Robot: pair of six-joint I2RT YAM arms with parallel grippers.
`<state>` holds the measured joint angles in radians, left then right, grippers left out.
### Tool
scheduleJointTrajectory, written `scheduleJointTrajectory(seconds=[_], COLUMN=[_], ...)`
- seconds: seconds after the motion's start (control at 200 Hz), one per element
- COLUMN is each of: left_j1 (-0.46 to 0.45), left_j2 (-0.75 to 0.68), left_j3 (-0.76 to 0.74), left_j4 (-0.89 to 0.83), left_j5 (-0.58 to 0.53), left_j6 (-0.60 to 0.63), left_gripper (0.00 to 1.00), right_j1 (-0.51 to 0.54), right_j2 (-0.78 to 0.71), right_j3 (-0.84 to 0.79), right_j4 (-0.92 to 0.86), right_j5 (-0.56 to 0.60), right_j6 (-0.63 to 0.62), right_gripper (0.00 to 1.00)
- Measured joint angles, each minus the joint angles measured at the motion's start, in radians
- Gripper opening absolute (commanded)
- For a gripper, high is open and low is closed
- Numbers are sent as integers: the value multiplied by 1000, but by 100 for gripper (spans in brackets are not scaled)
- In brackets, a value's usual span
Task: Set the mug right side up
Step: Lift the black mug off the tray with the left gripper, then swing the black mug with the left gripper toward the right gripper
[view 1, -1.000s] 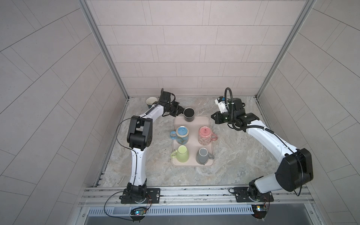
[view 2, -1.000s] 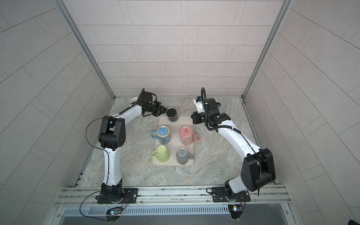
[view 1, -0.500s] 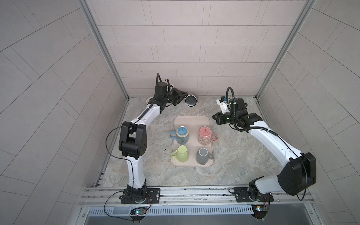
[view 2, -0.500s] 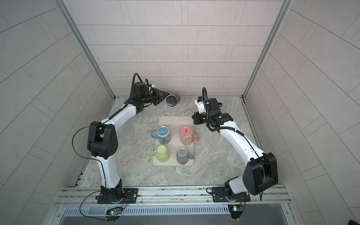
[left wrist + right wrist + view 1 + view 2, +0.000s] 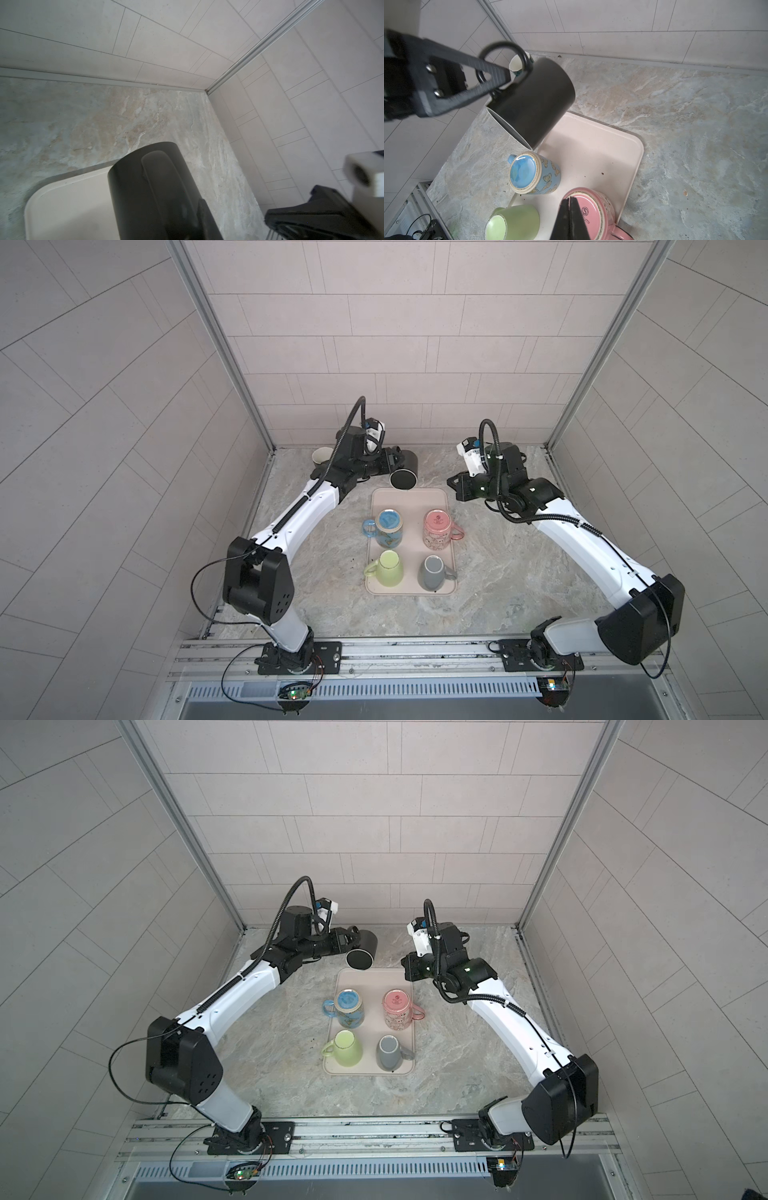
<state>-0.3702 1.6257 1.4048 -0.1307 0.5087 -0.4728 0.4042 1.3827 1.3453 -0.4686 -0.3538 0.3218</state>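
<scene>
A black mug (image 5: 405, 470) (image 5: 361, 952) (image 5: 533, 99) hangs in the air over the far edge of the beige tray (image 5: 436, 497) (image 5: 392, 977). It is tipped on its side, mouth toward the front. My left gripper (image 5: 387, 461) (image 5: 344, 942) (image 5: 481, 83) is shut on its handle. In the left wrist view the mug's body (image 5: 151, 187) fills the lower middle. My right gripper (image 5: 453, 485) (image 5: 406, 969) (image 5: 570, 207) is shut on nothing and hovers by the tray's far right corner, above the pink mug.
On the tray stand a blue mug (image 5: 388, 526) and a pink mug (image 5: 437, 526), both upside down, then a green mug (image 5: 384, 568) and a grey mug (image 5: 432, 572). A dark teal cup with a cream inside (image 5: 320, 455) sits in the far left corner. Walls close three sides.
The left arm lifted the black mug off the tray's far edge toward the back wall, then brought it forward again, turning it. The right gripper has barely moved.
</scene>
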Motion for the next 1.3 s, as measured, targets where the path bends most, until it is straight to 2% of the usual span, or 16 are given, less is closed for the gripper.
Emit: scheduleJointTrajectory(seconds=[0.225, 0.49, 0.721, 0.861, 1.211, 1.301], left_j1=[-39, -70, -179, -233, -349, -380], left_j2=[-47, -108, -121, -114, -11, 22], left_j3=[-117, -266, -373, -429, -477, -482], left_j4=[67, 387, 594, 715, 1049, 1128], left_j5=[-114, -145, -235, -325, -657, -717], left_j6=[151, 226, 387, 459, 703, 760], left_gripper=[0, 0, 0, 0, 0, 0], right_j1=[6, 8, 33, 61, 93, 103], right_j2=[-4, 5, 47, 69, 87, 96], right_j3=[12, 34, 99, 143, 178, 188], right_j4=[2, 47, 106, 116, 126, 132], right_j5=[8, 1, -3, 2, 30, 31], right_j6=[2, 9, 33, 45, 86, 87], right_gripper=[0, 0, 1, 8, 41, 44])
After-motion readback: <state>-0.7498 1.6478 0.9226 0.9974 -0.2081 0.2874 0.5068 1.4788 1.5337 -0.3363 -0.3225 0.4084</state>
